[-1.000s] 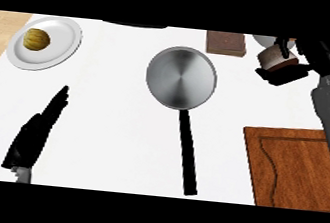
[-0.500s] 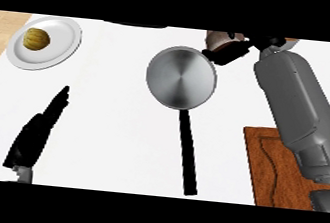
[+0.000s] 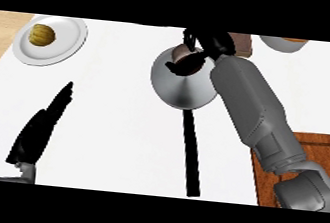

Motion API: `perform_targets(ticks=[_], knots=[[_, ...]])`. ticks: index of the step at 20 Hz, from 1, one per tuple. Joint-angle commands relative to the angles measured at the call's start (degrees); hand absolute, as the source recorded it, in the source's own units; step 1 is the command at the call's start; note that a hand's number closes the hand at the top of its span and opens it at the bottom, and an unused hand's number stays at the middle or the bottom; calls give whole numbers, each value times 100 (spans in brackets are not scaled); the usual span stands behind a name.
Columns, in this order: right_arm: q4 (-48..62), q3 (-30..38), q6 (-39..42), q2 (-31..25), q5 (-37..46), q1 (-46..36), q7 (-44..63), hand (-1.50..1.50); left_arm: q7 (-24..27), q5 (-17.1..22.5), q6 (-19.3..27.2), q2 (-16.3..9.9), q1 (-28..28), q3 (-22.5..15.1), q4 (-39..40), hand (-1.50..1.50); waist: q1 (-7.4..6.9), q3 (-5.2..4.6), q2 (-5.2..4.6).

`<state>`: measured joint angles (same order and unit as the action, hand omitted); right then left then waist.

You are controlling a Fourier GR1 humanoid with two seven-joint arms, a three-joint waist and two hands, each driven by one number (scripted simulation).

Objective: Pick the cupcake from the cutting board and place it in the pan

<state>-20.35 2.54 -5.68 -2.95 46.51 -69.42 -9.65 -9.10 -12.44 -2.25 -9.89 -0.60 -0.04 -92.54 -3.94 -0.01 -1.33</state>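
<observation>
Still, the pan [image 3: 183,83] sits toward the tabletop's [image 3: 114,129] far edge, and the right hand [image 3: 204,47] hangs over the pan's far rim, fingers curled round the cupcake [image 3: 181,54]. Released this close to the rim, the cupcake could tip outside. The left hand [image 3: 38,131] rests flat, fingers straight, near the left front corner.

1 round silver metal pan with black handle [image 3: 181,85] | 1 brown cupcake [image 3: 182,55] | 1 round white plate [image 3: 59,48] | 1 yellowish round food item [image 3: 43,35] | 1 brown wooden cutting board [image 3: 319,153] | 2 black hands: left [image 3: 36,131], right [image 3: 204,44]
</observation>
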Motion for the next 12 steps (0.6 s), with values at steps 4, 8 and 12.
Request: perform_targets(ticks=[4,8,12], knots=[[939,-443,45,288,525,-329,7,150,-58,-92,-53,27,115,-162,-128,0,-213,-2,-92],[1302,461,658,292,-566,-35,289,-150,-43,-91,-18,52,155,-140,-118,0,-289,6,-108],[1453,903,804,294,-1147,-57,320,-150,44,-89,-120,108,76,-296,-82,0,-465,10,-128]])
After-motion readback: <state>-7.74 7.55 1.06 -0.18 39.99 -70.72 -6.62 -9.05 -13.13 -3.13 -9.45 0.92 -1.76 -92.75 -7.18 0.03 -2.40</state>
